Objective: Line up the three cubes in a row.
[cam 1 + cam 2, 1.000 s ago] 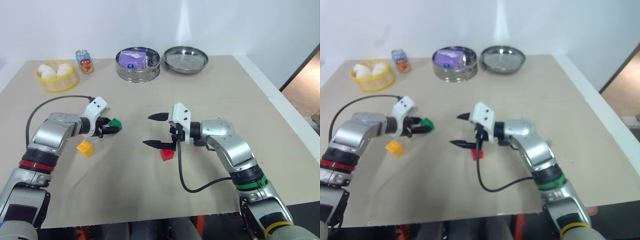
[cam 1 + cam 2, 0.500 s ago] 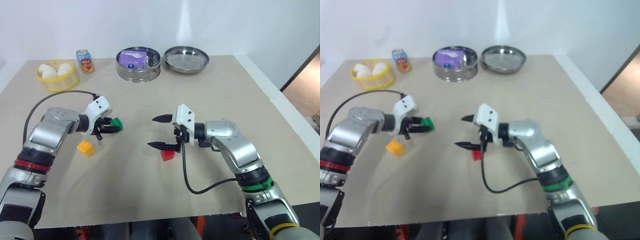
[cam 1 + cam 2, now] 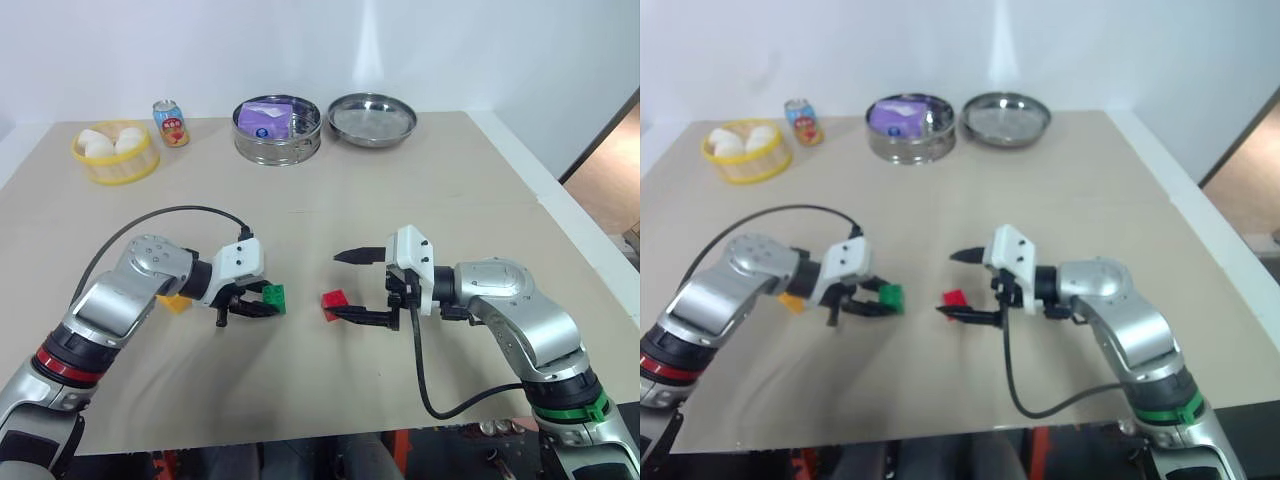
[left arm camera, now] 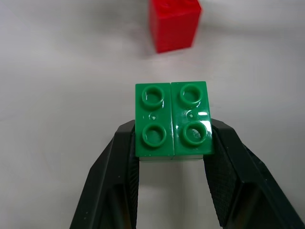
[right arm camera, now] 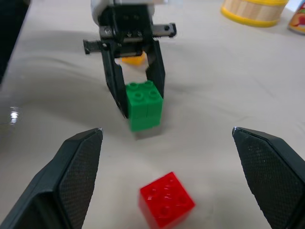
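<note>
My left gripper is shut on the green cube, which it holds low over the table just left of the red cube. The left wrist view shows both fingers clamping the green cube, with the red cube a short gap beyond it. My right gripper is open with its fingers spread wide, its tips over the red cube and holding nothing. The yellow-orange cube lies on the table partly hidden behind my left forearm. It also peeks out behind the left gripper as a yellow-orange cube in the right wrist view.
Along the far edge stand a yellow basket of white buns, a small drink can, a steel pot holding a purple item, and a steel pan. The table's right edge runs diagonally past my right arm.
My left gripper has carried the green cube to the right and nearer to me, close to the red cube. My right gripper has drawn back to the right, uncovering more of the red cube.
</note>
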`<action>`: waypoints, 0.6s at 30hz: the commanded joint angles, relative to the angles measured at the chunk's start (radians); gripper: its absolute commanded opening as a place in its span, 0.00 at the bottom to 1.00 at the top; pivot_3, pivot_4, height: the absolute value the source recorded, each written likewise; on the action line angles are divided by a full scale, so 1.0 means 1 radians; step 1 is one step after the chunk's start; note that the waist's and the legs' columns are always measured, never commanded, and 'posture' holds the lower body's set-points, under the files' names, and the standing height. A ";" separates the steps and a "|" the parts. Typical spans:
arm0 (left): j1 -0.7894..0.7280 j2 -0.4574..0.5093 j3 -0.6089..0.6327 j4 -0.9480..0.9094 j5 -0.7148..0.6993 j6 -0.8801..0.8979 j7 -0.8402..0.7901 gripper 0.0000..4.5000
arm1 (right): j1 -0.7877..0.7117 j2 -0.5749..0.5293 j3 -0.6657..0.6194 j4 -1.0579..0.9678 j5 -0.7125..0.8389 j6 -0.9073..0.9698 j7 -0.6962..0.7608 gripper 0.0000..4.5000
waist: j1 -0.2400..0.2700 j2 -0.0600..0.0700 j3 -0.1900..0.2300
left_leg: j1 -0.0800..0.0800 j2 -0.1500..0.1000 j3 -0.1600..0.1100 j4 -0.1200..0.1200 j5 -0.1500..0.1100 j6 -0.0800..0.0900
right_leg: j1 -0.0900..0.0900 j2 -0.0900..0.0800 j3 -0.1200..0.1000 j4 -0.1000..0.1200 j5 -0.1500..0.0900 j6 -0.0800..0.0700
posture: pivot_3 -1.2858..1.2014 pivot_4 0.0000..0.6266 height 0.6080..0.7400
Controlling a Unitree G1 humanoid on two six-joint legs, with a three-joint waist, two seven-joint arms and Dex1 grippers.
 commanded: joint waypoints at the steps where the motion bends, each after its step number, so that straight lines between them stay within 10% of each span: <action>1: 0.017 0.036 -0.004 -0.083 0.002 0.046 0.000 0.30 | 0.012 -0.019 -0.045 -0.044 0.035 -0.013 0.011 1.00 | 0.000 0.000 0.000 | 0.000 0.000 0.000 0.000 0.000 0.000 | 0.000 0.000 0.000 0.000 0.000 0.000 | 0.52 0.24 1.00; 18: 0.003 0.011 -0.032 -0.050 0.031 -0.008 -0.001 0.30 | -0.012 -0.019 -0.022 -0.016 0.037 -0.038 0.007 1.00 | 0.000 0.000 0.000 | 0.000 0.000 0.000 0.002 0.000 0.000 | 0.000 0.000 0.000 0.000 -0.001 -0.001 | 0.52 0.24 1.00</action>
